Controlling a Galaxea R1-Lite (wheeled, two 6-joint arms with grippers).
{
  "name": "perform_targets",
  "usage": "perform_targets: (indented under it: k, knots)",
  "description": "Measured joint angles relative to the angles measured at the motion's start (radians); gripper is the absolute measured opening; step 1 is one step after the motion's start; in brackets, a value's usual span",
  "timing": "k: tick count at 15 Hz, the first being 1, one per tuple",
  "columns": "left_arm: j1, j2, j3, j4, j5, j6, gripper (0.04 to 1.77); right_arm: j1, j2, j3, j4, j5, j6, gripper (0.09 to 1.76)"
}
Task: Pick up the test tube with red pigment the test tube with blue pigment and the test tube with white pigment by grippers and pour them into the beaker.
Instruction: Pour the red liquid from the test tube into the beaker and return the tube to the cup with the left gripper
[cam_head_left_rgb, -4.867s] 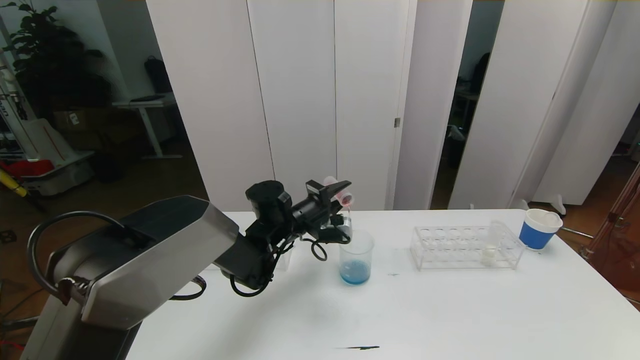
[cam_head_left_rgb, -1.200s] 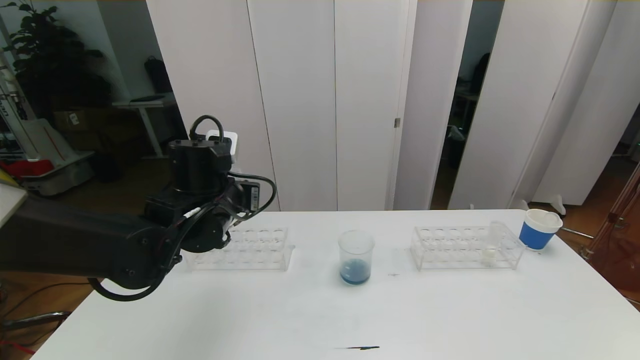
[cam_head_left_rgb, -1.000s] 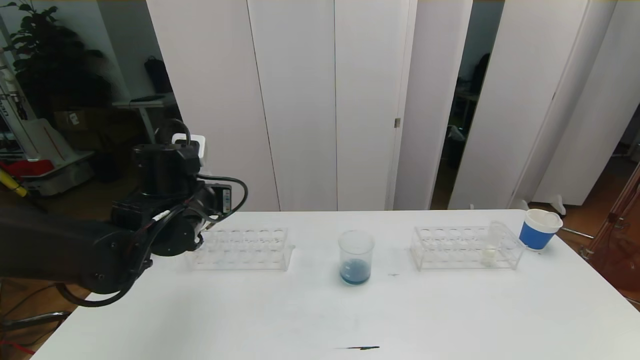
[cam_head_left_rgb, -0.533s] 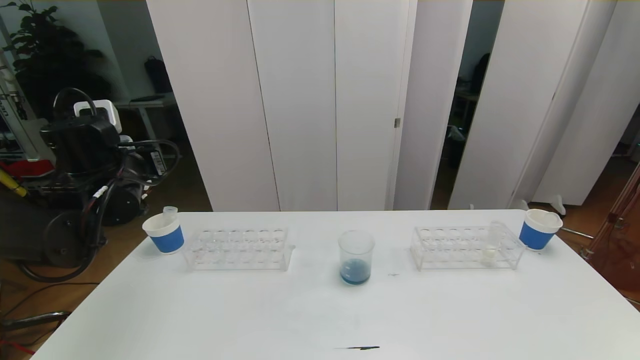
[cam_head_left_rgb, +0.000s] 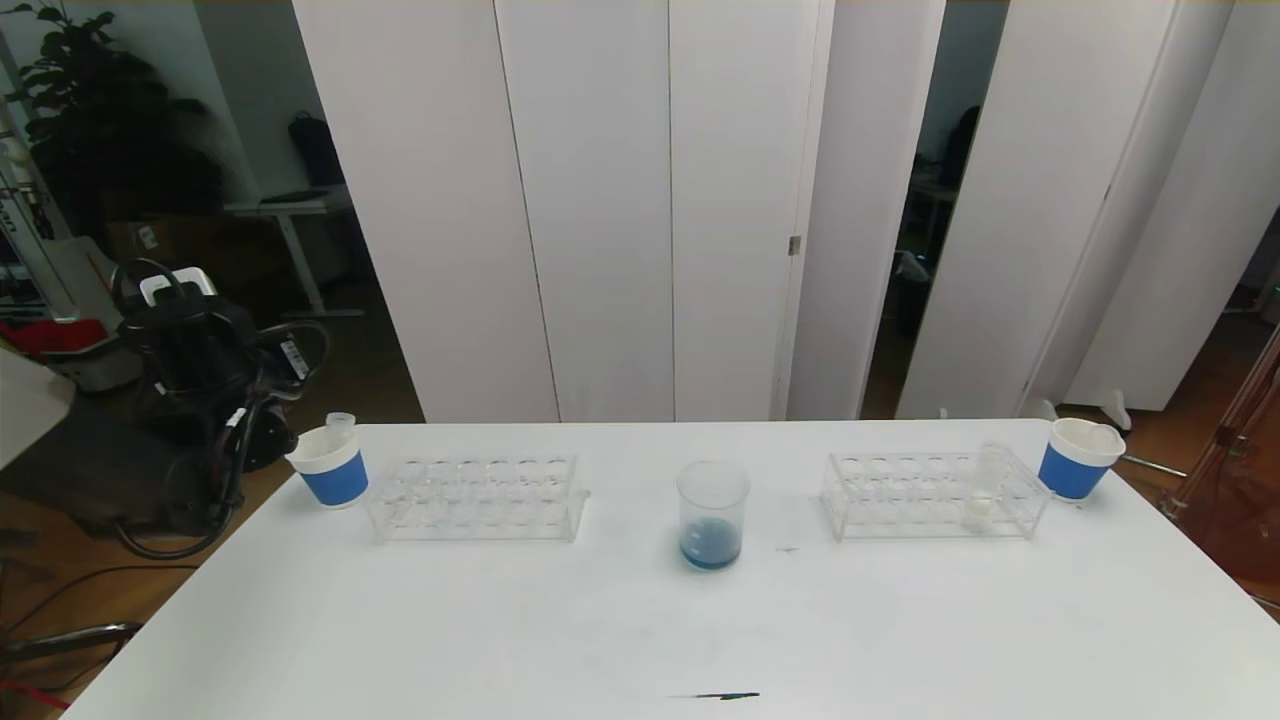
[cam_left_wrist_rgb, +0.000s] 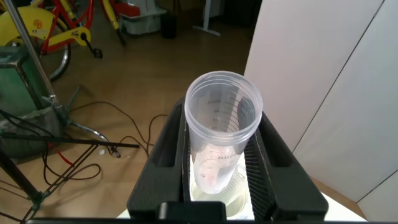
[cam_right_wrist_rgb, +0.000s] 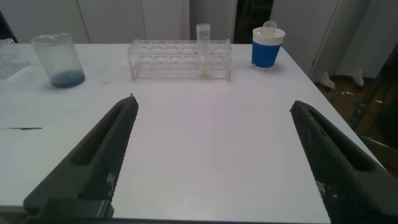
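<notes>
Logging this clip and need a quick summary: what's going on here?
The job is emptying pigment tubes into the beaker, which holds blue liquid. The left claw is off the table's left end, by the blue-banded cup with a near-empty tube standing in it. The test tube with white pigment stands in the right rack, not yet poured. The right claw hovers open.
</notes>
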Motion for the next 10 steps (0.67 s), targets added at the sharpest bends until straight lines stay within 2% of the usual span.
perform_targets:
  k: [10]
  knots:
    - [0.027,0.250,-0.100,-0.028,-0.001,-0.121,0.58,0.000,0.000,0.000,0.000,0.001,0.000,1.75]
